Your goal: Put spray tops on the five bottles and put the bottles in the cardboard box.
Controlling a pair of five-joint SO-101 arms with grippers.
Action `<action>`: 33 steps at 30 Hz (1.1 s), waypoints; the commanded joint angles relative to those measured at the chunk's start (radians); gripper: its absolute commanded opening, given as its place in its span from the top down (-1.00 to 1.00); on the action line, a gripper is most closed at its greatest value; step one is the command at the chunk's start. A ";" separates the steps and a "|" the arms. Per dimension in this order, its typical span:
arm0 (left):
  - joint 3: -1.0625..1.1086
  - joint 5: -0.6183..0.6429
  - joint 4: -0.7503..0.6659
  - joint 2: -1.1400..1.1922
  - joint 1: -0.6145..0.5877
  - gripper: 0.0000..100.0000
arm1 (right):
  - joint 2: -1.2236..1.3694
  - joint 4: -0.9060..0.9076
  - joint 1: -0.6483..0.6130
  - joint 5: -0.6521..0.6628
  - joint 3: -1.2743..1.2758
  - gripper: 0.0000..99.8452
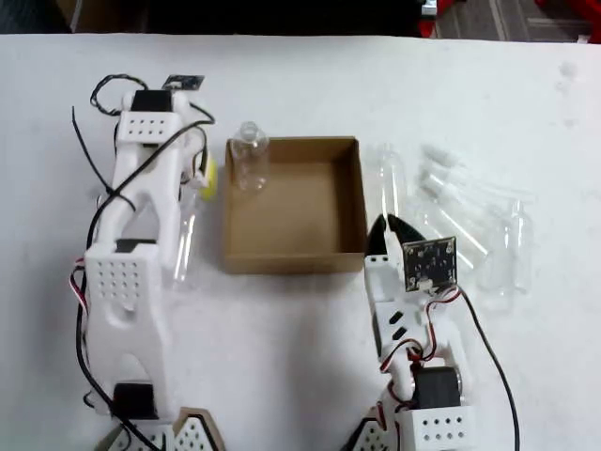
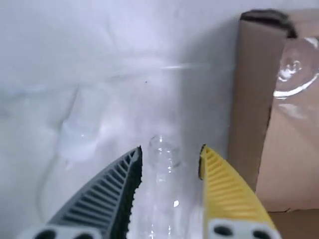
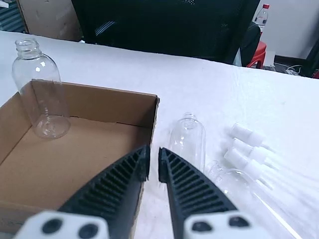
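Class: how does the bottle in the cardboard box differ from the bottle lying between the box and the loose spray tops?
The boxed bottle stands upright; the table bottle lies on its side. The boxed bottle sits inside the cardboard box, in a corner; the table bottle rests on the table outside it, beside the spray tops. Both are clear and have no spray top on.

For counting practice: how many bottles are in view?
5 bottles. One stands in the box; one lies left of it, within the left gripper; one lies just right of it; one lies far right. A fifth lies by the spray tops.
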 commanded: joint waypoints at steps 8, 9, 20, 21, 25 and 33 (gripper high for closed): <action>-0.040 0.017 0.021 -0.005 -0.015 0.56 | -0.002 -0.022 0.010 0.012 0.009 0.96; -0.040 0.017 0.021 -0.005 -0.015 0.56 | -0.002 -0.022 0.010 0.012 0.009 0.96; -0.051 0.017 0.018 0.050 -0.015 0.56 | -0.002 -0.022 0.010 0.012 0.009 0.96; -0.051 0.017 0.020 0.051 -0.016 0.56 | -0.002 -0.022 0.010 0.012 0.009 0.96; -0.051 0.017 0.021 0.039 -0.016 0.56 | -0.002 -0.022 0.010 0.012 0.009 0.96; -0.051 0.015 0.012 0.038 -0.013 0.78 | -0.002 -0.022 0.010 0.012 0.009 0.96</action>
